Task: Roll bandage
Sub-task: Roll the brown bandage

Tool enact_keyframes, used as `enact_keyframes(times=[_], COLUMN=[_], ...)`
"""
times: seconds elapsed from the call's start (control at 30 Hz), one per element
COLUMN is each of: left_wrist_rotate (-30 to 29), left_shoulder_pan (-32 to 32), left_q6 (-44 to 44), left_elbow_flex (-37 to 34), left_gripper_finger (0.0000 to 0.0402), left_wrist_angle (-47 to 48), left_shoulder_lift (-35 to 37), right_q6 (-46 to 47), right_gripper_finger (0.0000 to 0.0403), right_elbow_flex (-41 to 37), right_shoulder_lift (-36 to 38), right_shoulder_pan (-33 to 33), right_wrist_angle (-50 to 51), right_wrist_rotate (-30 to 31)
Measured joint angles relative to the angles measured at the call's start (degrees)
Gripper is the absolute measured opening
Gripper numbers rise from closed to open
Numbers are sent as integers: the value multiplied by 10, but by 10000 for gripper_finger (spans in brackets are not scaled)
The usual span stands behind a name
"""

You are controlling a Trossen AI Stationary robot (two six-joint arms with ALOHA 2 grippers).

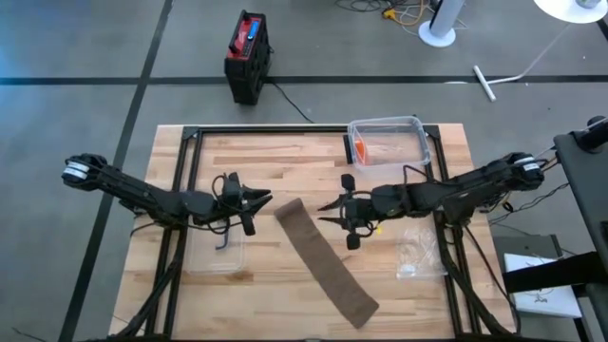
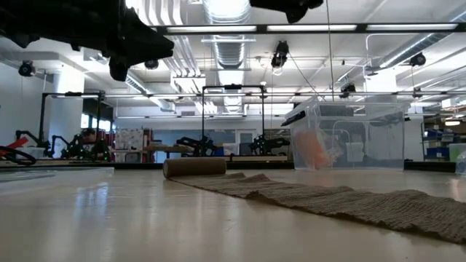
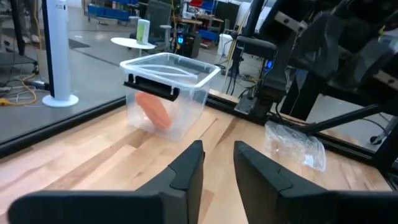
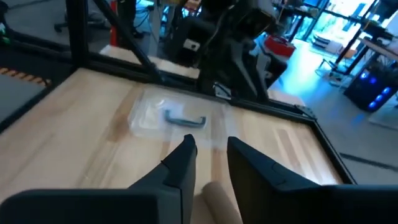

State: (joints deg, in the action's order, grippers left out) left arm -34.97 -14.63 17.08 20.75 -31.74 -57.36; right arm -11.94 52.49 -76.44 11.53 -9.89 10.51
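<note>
A brown bandage (image 1: 328, 261) lies as a long strip slanting across the table's middle. Its far end is rolled into a short roll (image 1: 289, 208) that rests on the wood, also seen in the low view (image 2: 194, 167) and the right wrist view (image 4: 221, 199). My left gripper (image 1: 266, 200) hovers just left of the roll, pointing level toward it; its fingers (image 3: 217, 155) stand a little apart with nothing between them. My right gripper (image 1: 323, 207) hovers just right of the roll, above the table, fingers (image 4: 211, 149) slightly apart and empty.
A clear plastic box (image 1: 388, 141) with something orange inside stands at the far right. A crumpled clear bag (image 1: 418, 252) lies under the right arm. A clear tray with a grey handle (image 1: 220, 249) lies under the left arm. The strip's near end reaches toward the front edge.
</note>
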Motion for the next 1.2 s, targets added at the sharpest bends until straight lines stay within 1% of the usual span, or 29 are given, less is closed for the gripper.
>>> enact_keyframes(times=[0.17, 0.27, 0.33, 0.43, 0.5, 0.57, 0.67, 0.77, 0.83, 0.9, 1.0, 1.07, 1.2], left_wrist_rotate=[0, 1, 14, 49, 72, 81, 81, 79, 67, 41, 22, 19, 19], left_shoulder_pan=[0, -1, -4, -4, -4, -4, -4, -3, -3, -2, 9, 16, 18], left_q6=[26, 45, 59, 73, 75, 75, 85, 131, 150, 150, 134, 120, 115], left_elbow_flex=[0, 0, 0, 0, 0, 0, 0, 0, 0, 0, 0, 0, 1], left_gripper_finger=[118, 151, 174, 208, 225, 237, 242, 237, 230, 224, 220, 220, 225], left_wrist_angle=[19, 19, 25, 33, 38, 47, 96, 140, 175, 191, 188, 175, 177], left_shoulder_lift=[0, 0, 0, -2, -3, -3, -1, -1, -7, -14, -22, -23, -20], right_q6=[-28, -43, -39, -6, 25, 56, 104, 145, 166, 174, 165, 137, 79], right_gripper_finger=[78, 89, 105, 139, 164, 188, 221, 248, 262, 272, 282, 286, 293], right_elbow_flex=[0, 0, -4, -22, -43, -69, -103, -115, -116, -116, -105, -92, -68], right_shoulder_lift=[-51, -80, -93, -107, -112, -116, -127, -135, -139, -149, -163, -166, -180], right_shoulder_pan=[-19, -29, -30, -30, -28, -27, -27, -27, -27, -28, -31, -31, -30], right_wrist_angle=[-46, -69, -89, -122, -150, -182, -211, -202, -189, -189, -211, -210, -203], right_wrist_rotate=[0, 2, 0, -4, -1, 6, 13, 14, 15, 18, 39, 48, 45])
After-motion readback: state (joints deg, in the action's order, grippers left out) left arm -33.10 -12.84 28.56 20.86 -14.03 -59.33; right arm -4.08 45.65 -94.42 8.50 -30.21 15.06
